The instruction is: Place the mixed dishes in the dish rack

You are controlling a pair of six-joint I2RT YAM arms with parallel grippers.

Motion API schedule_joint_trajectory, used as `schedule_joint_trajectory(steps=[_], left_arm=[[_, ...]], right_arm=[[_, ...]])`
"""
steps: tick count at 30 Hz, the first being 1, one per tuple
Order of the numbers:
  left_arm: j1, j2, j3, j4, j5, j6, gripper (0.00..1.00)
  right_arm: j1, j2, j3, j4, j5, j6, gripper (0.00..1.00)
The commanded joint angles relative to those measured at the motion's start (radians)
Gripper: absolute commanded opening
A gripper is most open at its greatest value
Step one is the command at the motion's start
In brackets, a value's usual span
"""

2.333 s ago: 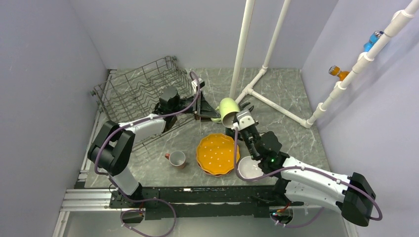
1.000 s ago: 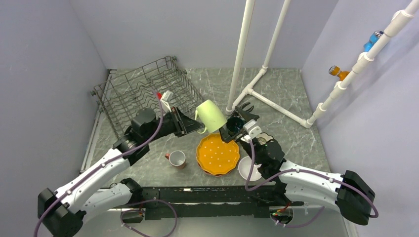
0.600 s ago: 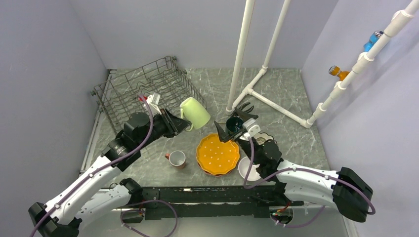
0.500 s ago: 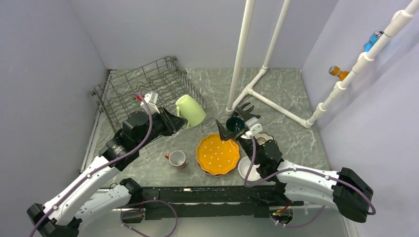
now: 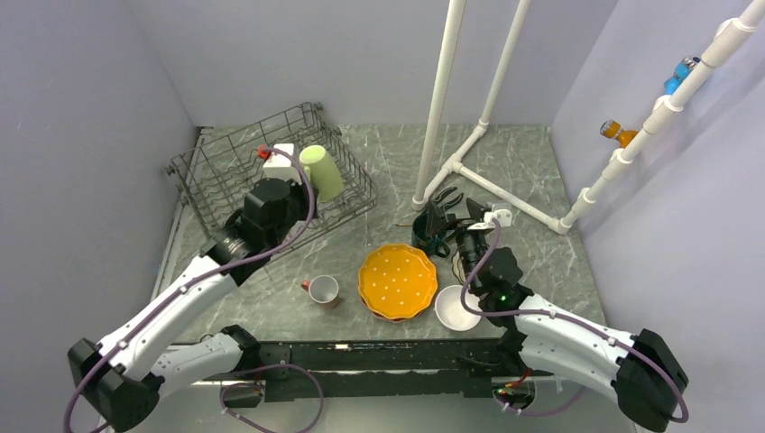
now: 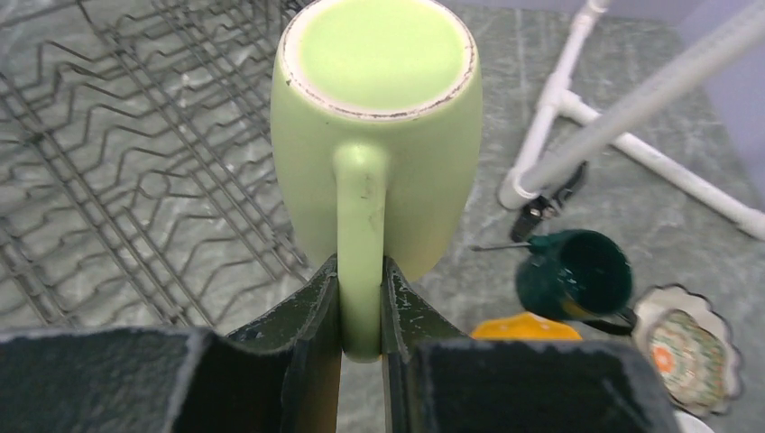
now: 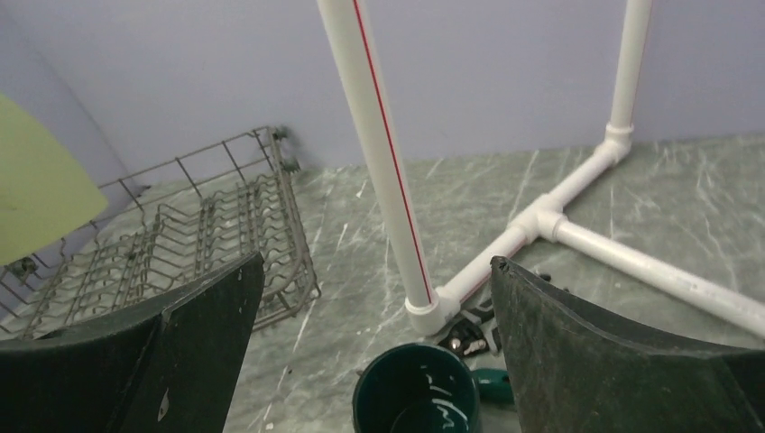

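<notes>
Green mug (image 6: 379, 117), handle (image 6: 361, 244) pinched, left wrist only

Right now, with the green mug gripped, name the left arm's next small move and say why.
Probably lower the pale green mug straight down onto the tines of the dish rack. The left jaws are shut on its handle, the mug hangs base-up, and the top view puts it above the rack's right side, apparently not yet resting on the wires.
</notes>
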Motion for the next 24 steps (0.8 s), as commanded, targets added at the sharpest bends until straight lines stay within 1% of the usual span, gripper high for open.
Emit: schedule_joint_trajectory(steps=[1, 2, 5, 6, 9, 12, 15, 19, 24], left_arm=[[0.065, 0.066, 0.031, 0.266, -0.046, 0.118, 0.0], [0.083, 0.082, 0.019, 0.307, -0.034, 0.129, 0.0], [0.117, 0.139, -0.029, 0.484, -0.061, 0.193, 0.0], [0.136, 0.164, -0.027, 0.513, -0.066, 0.198, 0.0], [0.208, 0.279, 0.019, 0.527, -0.039, 0.172, 0.0], [0.259, 0.384, 0.039, 0.597, -0.025, 0.164, 0.0], [0.286, 0.499, 0.063, 0.692, -0.028, 0.194, 0.0], [0.308, 0.665, 0.144, 0.776, -0.005, 0.225, 0.0], [0.334, 0.85, 0.28, 0.792, -0.039, 0.218, 0.0]], right_arm=[[-0.031, 0.015, 0.043, -0.1, 0.017, 0.161, 0.96], [-0.03, 0.019, 0.046, -0.101, 0.024, 0.162, 0.96], [-0.03, 0.022, 0.035, -0.077, 0.036, 0.152, 0.96], [-0.03, 0.021, 0.027, -0.065, 0.04, 0.148, 0.96], [-0.028, 0.019, 0.011, -0.037, 0.059, 0.127, 0.96], [-0.028, 0.017, 0.0, -0.012, 0.074, 0.107, 0.96], [-0.017, 0.012, -0.01, 0.018, 0.098, 0.081, 0.96], [0.014, 0.018, -0.026, 0.075, 0.125, 0.032, 0.96], [0.051, 0.026, -0.044, 0.143, 0.152, -0.023, 0.96]])
